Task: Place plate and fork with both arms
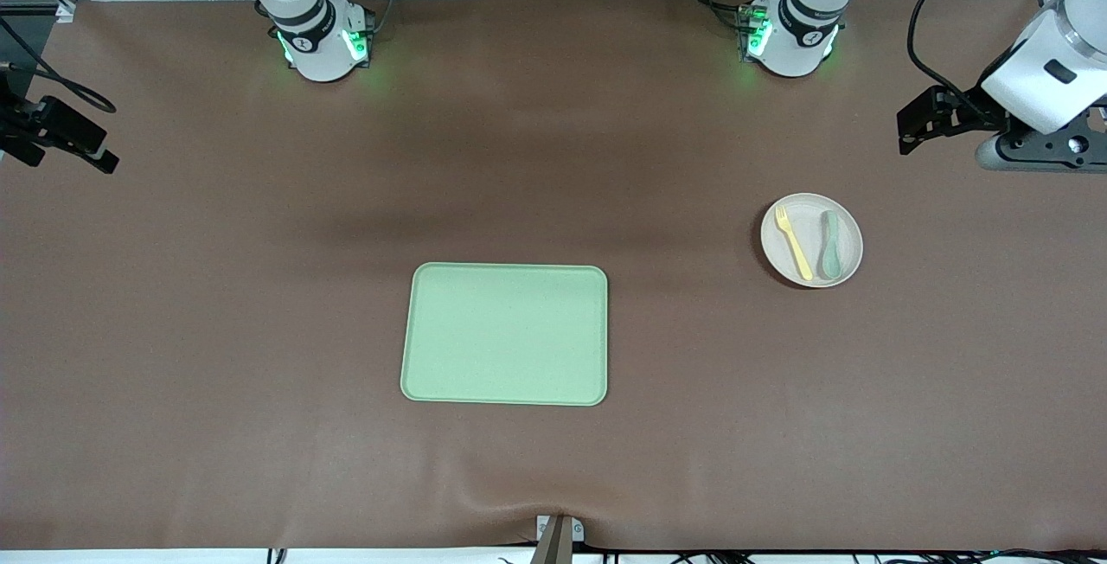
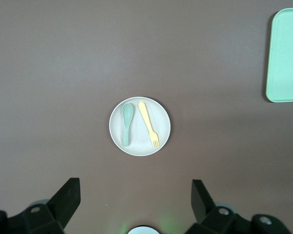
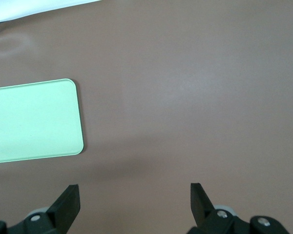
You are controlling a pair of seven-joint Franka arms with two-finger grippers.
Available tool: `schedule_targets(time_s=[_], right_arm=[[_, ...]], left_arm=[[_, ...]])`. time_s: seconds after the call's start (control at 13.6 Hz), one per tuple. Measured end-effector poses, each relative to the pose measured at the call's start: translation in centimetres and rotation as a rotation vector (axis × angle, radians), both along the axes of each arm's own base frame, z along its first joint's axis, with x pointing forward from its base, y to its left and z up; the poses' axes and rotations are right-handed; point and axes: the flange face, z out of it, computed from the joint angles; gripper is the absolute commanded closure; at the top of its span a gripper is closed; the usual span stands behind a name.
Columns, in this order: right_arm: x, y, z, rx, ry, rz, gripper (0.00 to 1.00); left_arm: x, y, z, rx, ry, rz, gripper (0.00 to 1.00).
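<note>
Item 1, plate (image 1: 811,240): round, cream, matte, shallow. We found it on the brown table cover (image 1: 259,304) toward the left arm's end, at about three o'clock from the tray in the front view and well apart from it.

Item 2, fork (image 1: 793,242): pale yellow plastic, lying flat in the plate, tines pointing toward the robots' bases.

Item 3, spoon (image 1: 830,244): grey-green, lying in the plate just beside the fork and roughly parallel to it, not touching as far as we could tell.

Item 4, tray (image 1: 505,335): rectangular, light green, rounded corners, bare, near the table's middle and nearer the front camera than the plate.

Item 5, left gripper (image 2: 135,195): raised above the table cover, at about one o'clock from the plate in the front view; fingers spread wide, nothing between them.

Item 6, right gripper (image 3: 134,195): raised over bare table cover at the right arm's end; fingers likewise spread wide and holding nothing.

Handling note: we judged the task barely begun, the opening step being the left arm's reach for the plate. A shallow rim gives little purchase, so we would pinch it clear of both utensils and lift level, lest fork and spoon slide off.

Markings: we could read no brand, label or writing on any item.
</note>
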Motion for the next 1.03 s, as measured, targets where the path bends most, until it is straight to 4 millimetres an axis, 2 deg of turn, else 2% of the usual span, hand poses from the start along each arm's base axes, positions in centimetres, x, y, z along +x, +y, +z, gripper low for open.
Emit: schedule_targets(time_s=[0.81,0.96,1.03], right_arm=[[0.2,-0.6,-0.3,-0.051,0.007,-0.005,0.00],[0.3,-0.6,-0.7,-0.051,0.016,-0.006,0.00],[0.5,-0.6,-0.9,-0.051,0.021,-0.006,0.00]], left_arm=[[-0.6,0.4,0.1,0.006,0.022,0.007,0.00],[-0.7,1.1,-1.1,0.014,0.065,0.019,0.00],[-0.6,1.5,-2.5,0.019,0.098,0.028,0.00]])
